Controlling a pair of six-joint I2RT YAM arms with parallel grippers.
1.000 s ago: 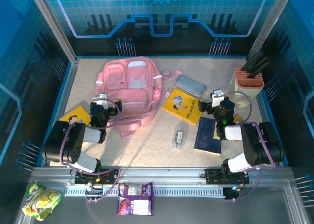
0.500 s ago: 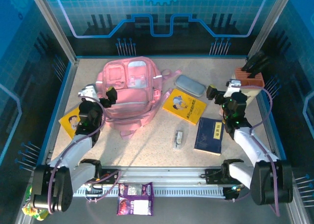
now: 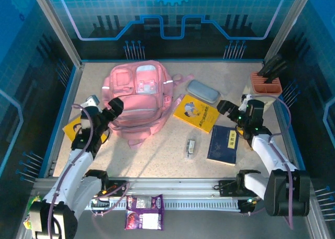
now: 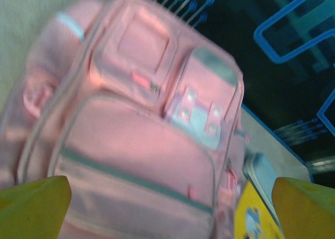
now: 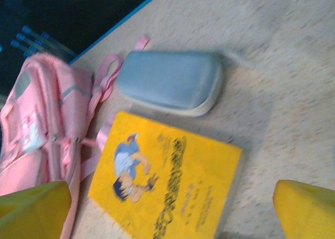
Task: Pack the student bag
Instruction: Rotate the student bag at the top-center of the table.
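Observation:
The student bag [image 3: 137, 95] is a big pink backpack lying flat at the back left of the table, front pockets up. My left gripper [image 3: 103, 109] hovers at its near-left corner, jaws wide open and empty. In the left wrist view the student bag [image 4: 146, 134] lies ahead between the yellow fingertips [image 4: 31, 207]. My right gripper [image 3: 235, 104] is open and empty too, just right of a yellow book [image 3: 196, 112]. From the right wrist, that yellow book [image 5: 167, 181] and a grey pencil case [image 5: 167, 82] lie ahead of the open right gripper [image 5: 170, 213].
A dark blue book [image 3: 223, 144] and a small flat item [image 3: 191, 146] lie at the near centre-right. A second yellow book [image 3: 73, 128] lies under my left arm. A pink pen holder [image 3: 265, 83] stands at the back right. Snack packets [image 3: 144, 212] rest on the near rail.
Both arms have raised and turned their grippers over the table. The left gripper still hangs by the bag's corner, the right by the yellow book. Both stayed open.

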